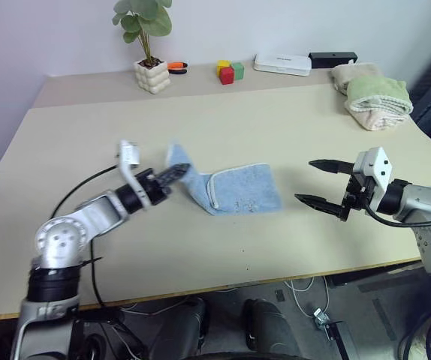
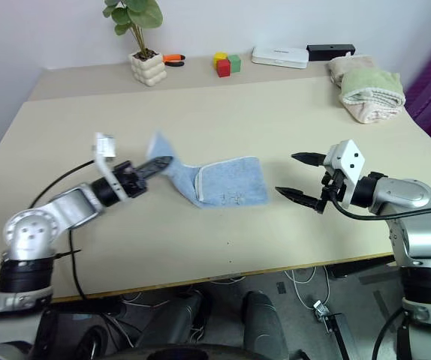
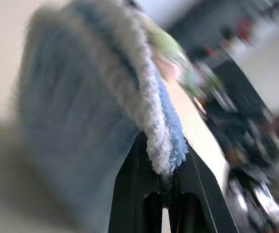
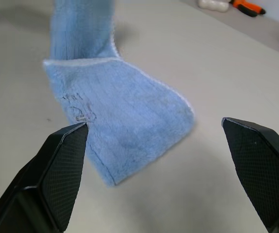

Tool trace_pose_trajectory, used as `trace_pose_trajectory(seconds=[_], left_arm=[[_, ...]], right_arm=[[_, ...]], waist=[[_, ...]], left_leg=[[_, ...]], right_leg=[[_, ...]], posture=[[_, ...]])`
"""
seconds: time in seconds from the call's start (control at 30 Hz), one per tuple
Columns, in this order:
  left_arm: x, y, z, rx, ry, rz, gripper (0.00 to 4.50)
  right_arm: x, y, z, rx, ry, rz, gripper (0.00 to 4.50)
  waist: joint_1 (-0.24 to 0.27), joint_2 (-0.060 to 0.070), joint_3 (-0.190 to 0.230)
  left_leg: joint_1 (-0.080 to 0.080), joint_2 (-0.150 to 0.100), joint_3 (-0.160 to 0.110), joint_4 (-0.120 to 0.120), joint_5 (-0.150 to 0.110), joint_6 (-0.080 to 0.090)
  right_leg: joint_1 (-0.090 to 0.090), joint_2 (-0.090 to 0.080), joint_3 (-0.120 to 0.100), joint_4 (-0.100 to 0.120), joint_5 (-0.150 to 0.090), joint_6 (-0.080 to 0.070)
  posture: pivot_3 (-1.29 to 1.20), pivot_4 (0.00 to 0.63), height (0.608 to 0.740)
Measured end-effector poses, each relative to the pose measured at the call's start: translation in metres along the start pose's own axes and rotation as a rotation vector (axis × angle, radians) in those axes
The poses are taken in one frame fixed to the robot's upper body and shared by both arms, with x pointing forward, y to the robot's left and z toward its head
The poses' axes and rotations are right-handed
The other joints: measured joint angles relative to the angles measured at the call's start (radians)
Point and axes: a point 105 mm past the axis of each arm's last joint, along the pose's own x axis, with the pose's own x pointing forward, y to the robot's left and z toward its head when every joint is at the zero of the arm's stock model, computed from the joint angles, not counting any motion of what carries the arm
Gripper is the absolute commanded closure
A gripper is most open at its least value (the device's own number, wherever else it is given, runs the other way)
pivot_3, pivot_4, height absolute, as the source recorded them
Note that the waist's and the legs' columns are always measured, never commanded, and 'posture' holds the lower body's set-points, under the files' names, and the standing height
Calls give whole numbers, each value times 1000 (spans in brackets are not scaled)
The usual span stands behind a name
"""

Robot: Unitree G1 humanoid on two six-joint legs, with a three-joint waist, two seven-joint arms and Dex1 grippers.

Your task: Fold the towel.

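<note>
Fold under way: left claw pinches towel end, lifted off worktop; right claw spread, idle. Next: carry the end across, align edges.

Towel on table mid-width, nearer front edge; its left end lifted off table in left gripper. Right gripper right of towel, apart from it, over table. Stacked towels near back right corner. Potted plant, blocks, flat box along back edge.
</note>
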Motion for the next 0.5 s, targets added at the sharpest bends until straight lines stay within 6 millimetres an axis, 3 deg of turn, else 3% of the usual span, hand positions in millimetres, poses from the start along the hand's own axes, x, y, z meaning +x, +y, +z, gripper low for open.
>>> trace_pose_trajectory(seconds=[0.2,0.33,0.5], left_arm=[[61,-23,-2,124,83,-159,4461],[101,-33,-31,158,222,-216,4461],[123,-31,-62,197,333,-253,4461]], right_arm=[[-10,7,9,20,-61,-24,0],[-17,9,28,6,-140,-73,0],[-22,14,25,29,-126,-115,0]], waist=[[4,-1,1],[2,-2,1],[3,-2,1]], left_leg=[[-2,0,0,1,-1,1],[-2,0,0,0,-1,2],[-2,0,-1,0,-1,2]], right_leg=[[0,0,-1,-3,1,3],[1,0,-1,-4,2,4],[0,0,-2,-4,2,5]], posture=[[0,150,740],[0,150,740],[0,150,740]])
